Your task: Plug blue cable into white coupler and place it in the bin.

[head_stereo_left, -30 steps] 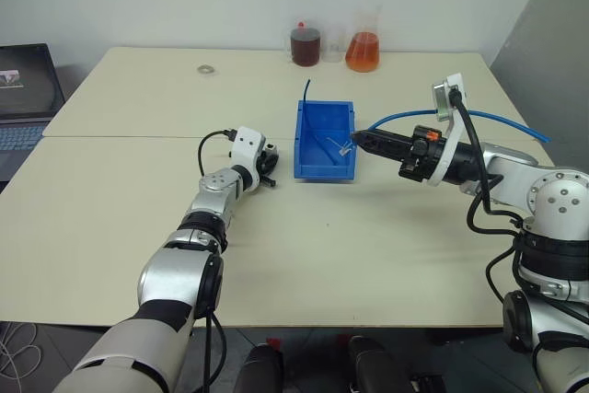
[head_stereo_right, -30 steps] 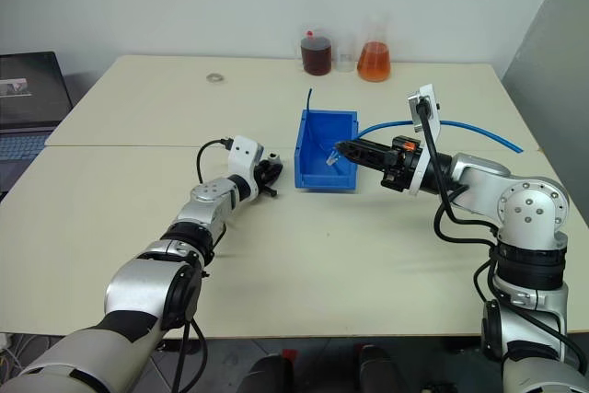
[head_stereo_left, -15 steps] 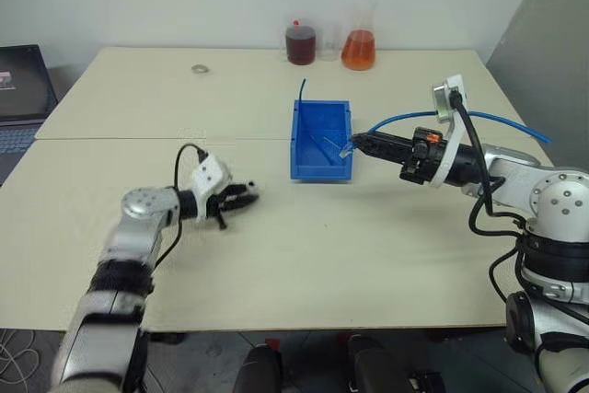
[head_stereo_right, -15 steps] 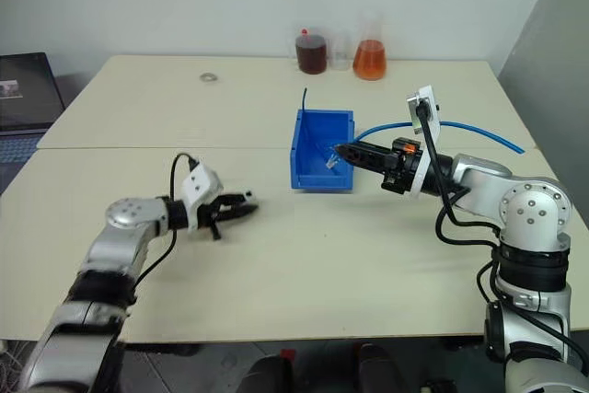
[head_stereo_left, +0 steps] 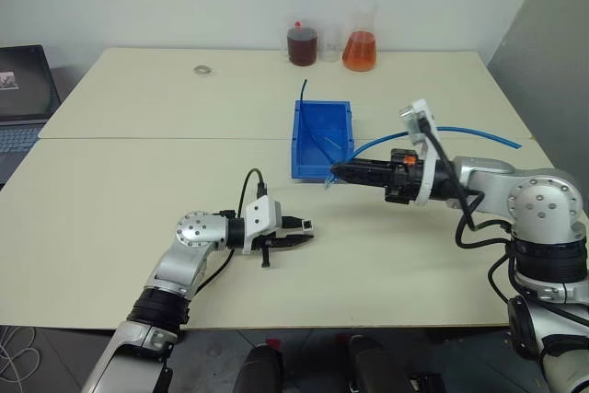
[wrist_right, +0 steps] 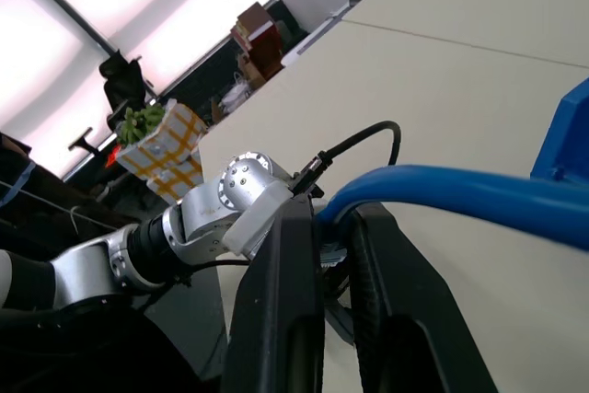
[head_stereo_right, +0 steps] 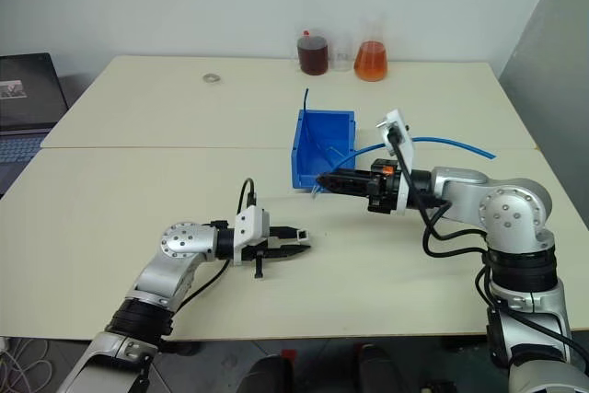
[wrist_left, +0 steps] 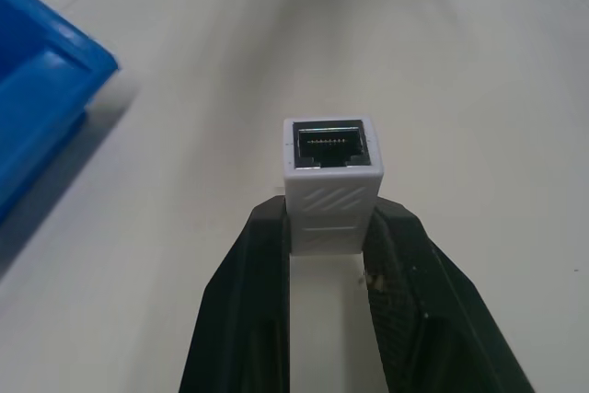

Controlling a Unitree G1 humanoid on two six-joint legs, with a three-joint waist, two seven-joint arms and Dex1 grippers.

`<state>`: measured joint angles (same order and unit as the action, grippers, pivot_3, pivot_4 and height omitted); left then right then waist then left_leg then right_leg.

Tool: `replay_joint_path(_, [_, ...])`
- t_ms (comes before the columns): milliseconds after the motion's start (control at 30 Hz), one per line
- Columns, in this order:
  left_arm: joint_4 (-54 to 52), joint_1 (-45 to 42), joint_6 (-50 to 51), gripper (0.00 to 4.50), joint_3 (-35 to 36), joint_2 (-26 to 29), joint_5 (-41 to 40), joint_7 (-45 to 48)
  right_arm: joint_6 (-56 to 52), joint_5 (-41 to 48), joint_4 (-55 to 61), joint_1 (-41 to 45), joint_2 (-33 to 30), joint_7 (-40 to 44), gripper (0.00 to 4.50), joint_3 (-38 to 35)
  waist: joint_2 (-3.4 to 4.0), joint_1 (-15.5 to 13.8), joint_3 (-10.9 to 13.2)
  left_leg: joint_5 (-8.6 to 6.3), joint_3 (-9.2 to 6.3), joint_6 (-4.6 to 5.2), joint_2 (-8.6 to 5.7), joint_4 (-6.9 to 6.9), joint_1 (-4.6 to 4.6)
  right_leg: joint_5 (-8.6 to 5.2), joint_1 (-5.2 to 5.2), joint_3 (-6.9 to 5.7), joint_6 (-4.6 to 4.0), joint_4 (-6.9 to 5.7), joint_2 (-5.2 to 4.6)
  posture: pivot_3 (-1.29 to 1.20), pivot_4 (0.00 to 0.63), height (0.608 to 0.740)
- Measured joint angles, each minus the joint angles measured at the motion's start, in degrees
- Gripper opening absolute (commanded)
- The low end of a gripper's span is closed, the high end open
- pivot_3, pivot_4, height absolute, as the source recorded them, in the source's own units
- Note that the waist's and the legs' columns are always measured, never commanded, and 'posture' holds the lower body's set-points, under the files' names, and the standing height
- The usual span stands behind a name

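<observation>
Left fingers (wrist_left: 391,255) pinch the white coupler (wrist_left: 329,181); right fingers (wrist_right: 285,292) clamp the blue cable (wrist_right: 460,195) beside the bin (head_stereo_left: 322,140). Two flasks (head_stereo_left: 361,48) and a ring (head_stereo_left: 201,69) sit well behind on the surface (head_stereo_left: 138,172).

**Both grippers clamped, tips facing each other**

Left gripper (head_stereo_left: 299,230) pointing toward the right one, fingers (wrist_left: 253,301) pinched on the white coupler (wrist_left: 329,183). Right gripper (head_stereo_left: 333,172) pointing back at it, closed on the blue cable (wrist_right: 460,195), well apart.

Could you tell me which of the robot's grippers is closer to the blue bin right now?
Right. The right gripper, holding the blue cable, sits at the front corner of the bin; the left gripper, holding the white coupler, is well in front of it.
</observation>
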<state>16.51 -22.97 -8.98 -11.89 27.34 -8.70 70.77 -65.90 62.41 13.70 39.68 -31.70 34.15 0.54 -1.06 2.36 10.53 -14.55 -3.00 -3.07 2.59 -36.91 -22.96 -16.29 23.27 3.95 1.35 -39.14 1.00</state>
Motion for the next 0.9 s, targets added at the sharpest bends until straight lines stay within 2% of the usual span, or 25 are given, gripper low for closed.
replay_joint_path(200, [2.5,0.1,-3.0,0.77,-1.4,0.7,0.1,4.0,10.8,-13.1,2.4,-2.8,-4.5,12.1,0.12,10.2,0.0,-0.3,0.0,0.0,0.03,0.0,-0.05,-0.06,-0.02,0.0,-0.01,0.01,0.03,0.03,-0.05,0.0,0.15,0.74])
replay_joint_path(433, [3.4,-0.3,-2.7,0.77,-1.3,0.5,-0.2,4.9,28.0,-29.8,2.2,-6.2,-4.3,21.0,0.12,21.1,0.0,-0.3,0.0,0.0,0.0,0.0,-0.04,-0.07,0.01,0.0,-0.03,0.0,0.03,0.01,-0.03,0.0,0.15,0.74])
replay_joint_path(633, [3.5,-0.3,-2.6,0.77,-1.3,0.4,-0.1,4.2,38.6,-38.8,-2.3,-6.6,-1.5,23.6,0.12,23.6,-0.01,-0.4,0.0,0.0,-0.02,-0.01,-0.04,-0.08,0.04,0.0,-0.06,-0.02,0.03,-0.02,-0.03,0.0,0.15,0.74])
replay_joint_path(900, [3.6,-0.3,-2.7,0.77,-1.3,0.4,-0.1,3.5,43.0,-43.5,-7.4,-6.9,1.0,26.0,0.12,24.1,-0.01,-0.4,0.0,0.01,-0.03,-0.02,-0.05,-0.11,0.07,0.01,-0.06,-0.02,0.02,-0.1,-0.04,0.0,0.15,0.74])
